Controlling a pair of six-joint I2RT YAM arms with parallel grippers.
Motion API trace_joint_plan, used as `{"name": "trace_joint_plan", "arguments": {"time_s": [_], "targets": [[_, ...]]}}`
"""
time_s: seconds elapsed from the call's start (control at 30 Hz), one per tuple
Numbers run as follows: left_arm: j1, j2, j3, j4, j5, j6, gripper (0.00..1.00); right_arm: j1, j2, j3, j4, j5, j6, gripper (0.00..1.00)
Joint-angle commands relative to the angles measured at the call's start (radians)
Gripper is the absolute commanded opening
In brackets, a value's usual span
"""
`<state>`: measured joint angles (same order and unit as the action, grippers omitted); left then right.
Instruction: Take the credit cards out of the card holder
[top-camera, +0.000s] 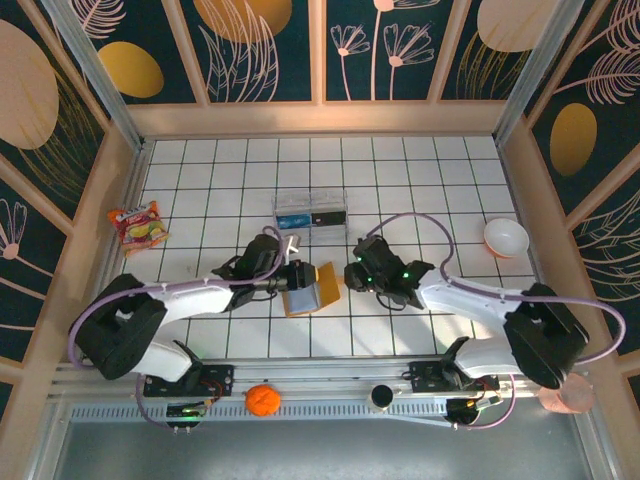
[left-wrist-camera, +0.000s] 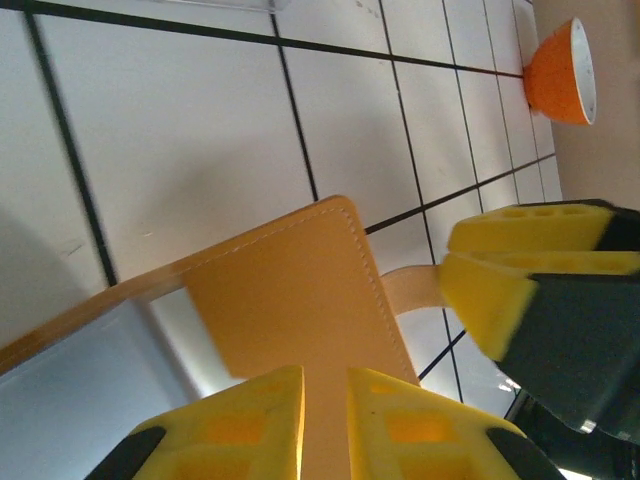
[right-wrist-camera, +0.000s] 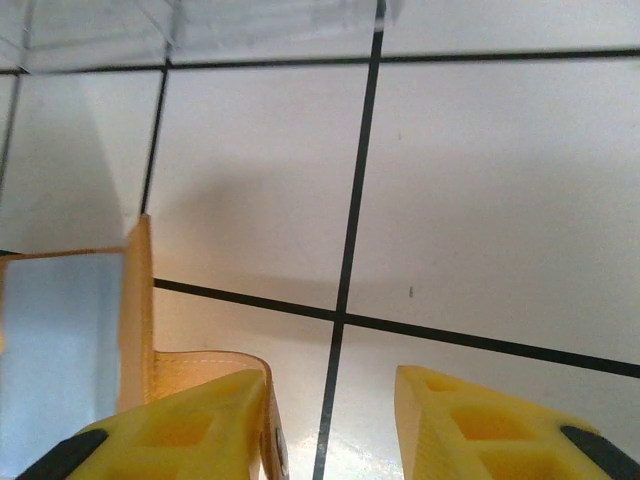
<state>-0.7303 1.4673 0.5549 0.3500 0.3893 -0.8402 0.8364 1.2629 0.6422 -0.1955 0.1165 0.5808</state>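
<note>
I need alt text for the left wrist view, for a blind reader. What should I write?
The left claw's two yellow fingers are parted at one flap of the open orange card holder, over a white tiled table. The right claw sits close beside the holder's strap tab, and an orange bowl stands in the top right corner.

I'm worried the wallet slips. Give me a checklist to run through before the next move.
1. Left hand clamped on card holder flap: not yet, its fingers are still parted.
2. Right hand open: ok, table shows between its fingers.
3. Right hand free of strap tab: cannot tell, the tab curls beside one finger.
4. Card holder opened: ok, grey-blue inner face is up.
5. Card edge exposed for grasping: cannot tell.
</note>
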Motion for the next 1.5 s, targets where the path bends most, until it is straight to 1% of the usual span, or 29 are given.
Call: {"name": "trace_joint_plan", "arguments": {"time_s": [0.0, 0.03, 0.07, 0.1, 0.17, 0.23, 0.33, 0.4, 0.47, 0.57, 0.6, 0.73, 0.93, 1.1, 1.23, 1.3, 1.37, 1.47], "targets": [[-0.011, 0.041, 0.042, 0.039, 0.035, 0.021, 0.18, -0.008, -0.087, 0.032, -0.059, 0.030, -0.036, 0.31], [-0.012, 0.051, 0.047, 0.044, 0.037, 0.022, 0.17, -0.007, -0.112, 0.032, -0.038, -0.021, -0.055, 0.20], [-0.012, 0.060, 0.053, 0.046, 0.040, 0.021, 0.16, -0.008, -0.126, 0.030, -0.006, -0.087, -0.076, 0.14], [-0.012, 0.068, 0.057, 0.047, 0.040, 0.019, 0.16, -0.008, -0.131, 0.030, 0.024, -0.174, -0.093, 0.09], [-0.013, 0.078, 0.059, 0.055, 0.044, 0.014, 0.16, -0.005, -0.114, 0.035, 0.063, -0.281, -0.093, 0.02], [-0.012, 0.078, 0.055, 0.058, 0.039, 0.007, 0.16, -0.001, -0.086, 0.023, 0.113, -0.389, -0.097, 0.00], [-0.013, 0.061, 0.043, 0.043, 0.022, 0.006, 0.16, 0.013, -0.042, 0.005, 0.172, -0.493, -0.111, 0.00], [-0.012, 0.042, 0.030, 0.041, 0.008, 0.003, 0.17, 0.027, -0.015, -0.008, 0.221, -0.555, -0.120, 0.00], [-0.013, 0.033, 0.024, 0.037, 0.000, 0.001, 0.17, 0.035, 0.015, -0.015, 0.256, -0.581, -0.127, 0.00], [-0.012, 0.015, 0.018, 0.012, -0.022, -0.001, 0.17, 0.031, 0.069, -0.022, 0.254, -0.545, -0.133, 0.00], [-0.012, -0.004, 0.012, -0.003, -0.042, -0.001, 0.19, 0.029, 0.085, -0.027, 0.250, -0.527, -0.130, 0.00], [0.005, -0.106, -0.047, -0.041, -0.103, -0.008, 0.34, 0.020, 0.121, -0.053, 0.234, -0.433, -0.098, 0.00], [0.059, -0.207, -0.164, -0.061, -0.098, -0.034, 0.46, 0.006, 0.202, -0.096, 0.219, -0.310, -0.048, 0.00], [0.078, -0.257, -0.227, -0.062, -0.105, -0.037, 0.55, 0.006, 0.245, -0.126, 0.259, -0.291, -0.018, 0.00], [0.085, -0.234, -0.249, -0.031, -0.093, -0.045, 0.59, 0.006, 0.256, -0.131, 0.279, -0.297, -0.015, 0.00], [0.084, -0.215, -0.254, -0.019, -0.090, -0.053, 0.60, 0.006, 0.257, -0.131, 0.283, -0.296, -0.016, 0.00], [0.086, -0.216, -0.247, -0.050, -0.105, -0.052, 0.60, 0.006, 0.254, -0.131, 0.286, -0.294, -0.016, 0.00], [0.089, -0.276, -0.249, -0.132, -0.170, -0.054, 0.64, 0.006, 0.251, -0.134, 0.289, -0.298, -0.018, 0.00]]}}
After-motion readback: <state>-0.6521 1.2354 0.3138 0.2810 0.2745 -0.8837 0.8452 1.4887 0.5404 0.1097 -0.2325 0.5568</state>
